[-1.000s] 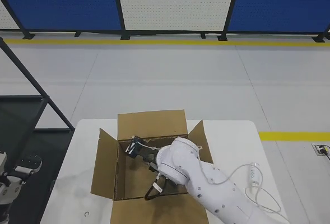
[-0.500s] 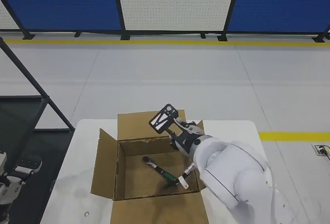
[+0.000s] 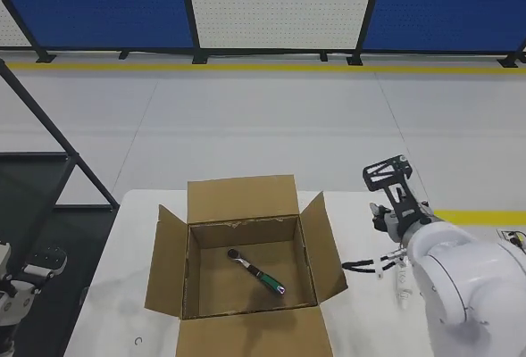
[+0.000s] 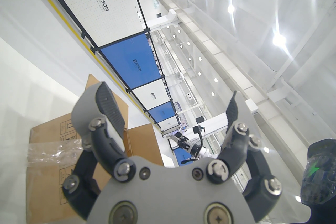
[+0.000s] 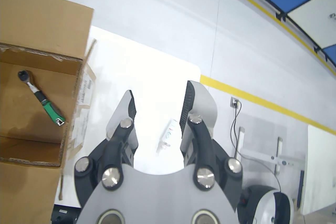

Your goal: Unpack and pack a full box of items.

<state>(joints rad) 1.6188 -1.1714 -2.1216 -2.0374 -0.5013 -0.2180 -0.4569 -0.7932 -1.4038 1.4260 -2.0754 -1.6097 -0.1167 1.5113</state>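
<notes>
Cardboard box [image 3: 242, 198] stands open in the middle of the table [image 3: 356, 223]. On its floor a ratchet wrench [image 3: 256, 271] with a green handle lies slantwise. My right pincer [image 5: 159, 89] hangs spread and empty over the table outside the box's right flap, well apart from the wrench. Seen between its fingers, a small white tube [image 5: 166, 134] lies on the table. My left pincer [image 4: 168, 89] is spread too, holding nothing, tipped toward the ceiling, well to the left of the box.
</notes>
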